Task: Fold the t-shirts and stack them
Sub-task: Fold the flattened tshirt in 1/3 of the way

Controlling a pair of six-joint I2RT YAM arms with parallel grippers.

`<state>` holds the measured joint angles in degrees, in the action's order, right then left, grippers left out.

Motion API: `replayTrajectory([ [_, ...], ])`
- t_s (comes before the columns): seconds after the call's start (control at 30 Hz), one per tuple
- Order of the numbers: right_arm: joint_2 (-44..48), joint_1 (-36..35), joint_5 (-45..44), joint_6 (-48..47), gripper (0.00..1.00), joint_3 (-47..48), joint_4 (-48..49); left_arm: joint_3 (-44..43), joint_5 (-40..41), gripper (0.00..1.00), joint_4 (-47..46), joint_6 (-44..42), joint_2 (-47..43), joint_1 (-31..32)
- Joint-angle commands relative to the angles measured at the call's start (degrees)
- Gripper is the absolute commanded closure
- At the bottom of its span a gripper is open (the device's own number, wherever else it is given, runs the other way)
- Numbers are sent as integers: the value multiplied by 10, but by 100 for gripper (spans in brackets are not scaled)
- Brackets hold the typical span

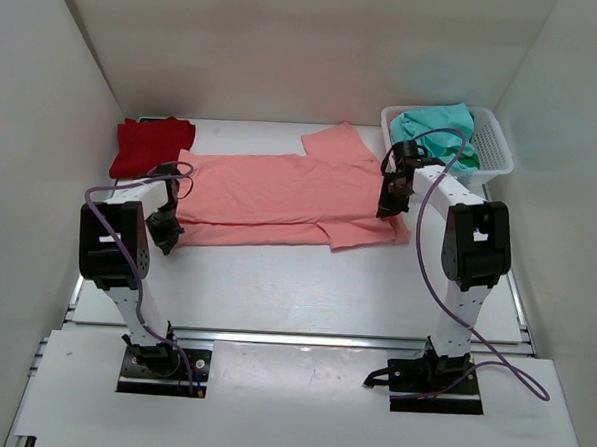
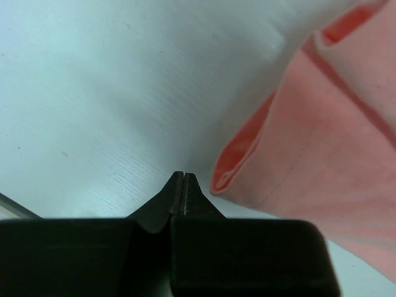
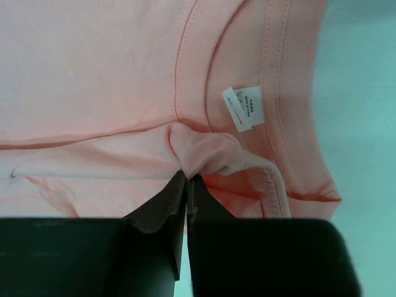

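The salmon-pink t-shirt (image 1: 280,193) lies flat across the middle of the table, folded lengthwise, with its collar end to the right. My left gripper (image 1: 165,229) is at its near left corner. In the left wrist view it (image 2: 184,177) is shut and empty, just beside the shirt's hem (image 2: 247,161). My right gripper (image 1: 392,204) is at the collar end, shut (image 3: 187,177) on a pinch of pink cloth (image 3: 198,151) near the white label (image 3: 242,106). The deep red t-shirt (image 1: 147,146) lies folded at the back left. The teal-green t-shirt (image 1: 439,129) sits crumpled in the basket.
The white lattice basket (image 1: 492,154) stands at the back right, close behind my right arm. White walls enclose the table on the left, back and right. A metal rail (image 1: 293,335) runs along the near edge.
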<state>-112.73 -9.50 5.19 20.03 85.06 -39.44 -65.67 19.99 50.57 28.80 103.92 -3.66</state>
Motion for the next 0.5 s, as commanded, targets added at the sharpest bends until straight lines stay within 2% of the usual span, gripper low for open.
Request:
replayTrajectory([
  [0.0, 37, 9, -18, -6, 100, -2, 9, 6, 9, 100, -5, -11, -33, -2],
  [0.03, 40, 6, -19, -8, 100, -3, 9, 3, 6, 82, -6, -8, -38, -3],
  [0.07, 42, 6, -17, -9, 100, -6, 12, 4, -6, 71, -13, -8, -45, 4],
  [0.1, 44, 4, -18, -9, 100, -9, 13, 3, -9, 60, -18, 3, -53, 6],
  [0.13, 43, 3, -18, -5, 100, -8, 13, 5, -19, 53, -23, 12, -68, 7],
  [0.23, 45, 3, -18, -7, 100, -14, 14, 5, -26, 51, -35, 26, -73, 15],
  [0.37, 41, 3, -17, -8, 100, -14, 16, -4, -32, 54, -37, 28, -63, 15],
  [0.47, 42, 3, -18, -10, 100, -8, 9, -11, -42, 69, -28, 31, -57, 18],
])
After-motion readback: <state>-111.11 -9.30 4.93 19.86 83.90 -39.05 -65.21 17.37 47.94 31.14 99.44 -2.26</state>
